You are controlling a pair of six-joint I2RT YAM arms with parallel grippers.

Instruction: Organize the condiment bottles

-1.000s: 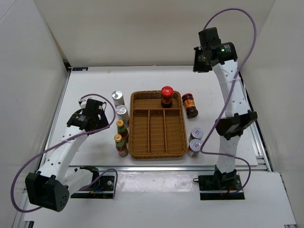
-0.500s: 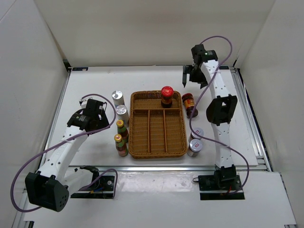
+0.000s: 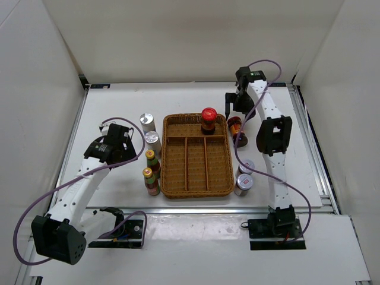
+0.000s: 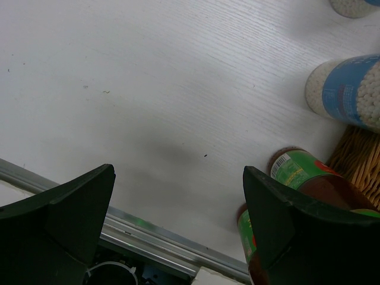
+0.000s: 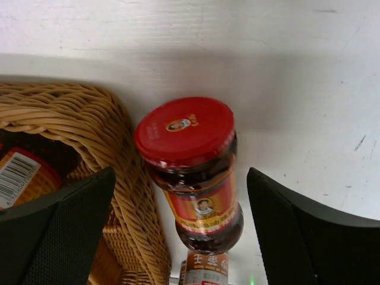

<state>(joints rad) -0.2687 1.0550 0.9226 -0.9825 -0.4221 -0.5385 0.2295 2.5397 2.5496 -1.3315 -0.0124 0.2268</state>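
– Red-capped dark glass jar [image 5: 184, 133]: where is it?
– On the white bench [image 5: 297, 59], just outside a corner of the brown wicker tray [image 5: 71, 113], under the right end effector [image 5: 179, 172], fingers spread wide, empty.
– And the left end effector [image 4: 178, 172]?
– Open, holding nothing, beside two slim green-labelled bottles [image 4: 309, 184].

The dark-sauce glass jar [image 5: 193, 178] wears a bright red cap and a red-and-yellow label. The woven wicker tray [image 5: 89, 113] is golden brown, the faintly grained table [image 4: 178, 89] white.
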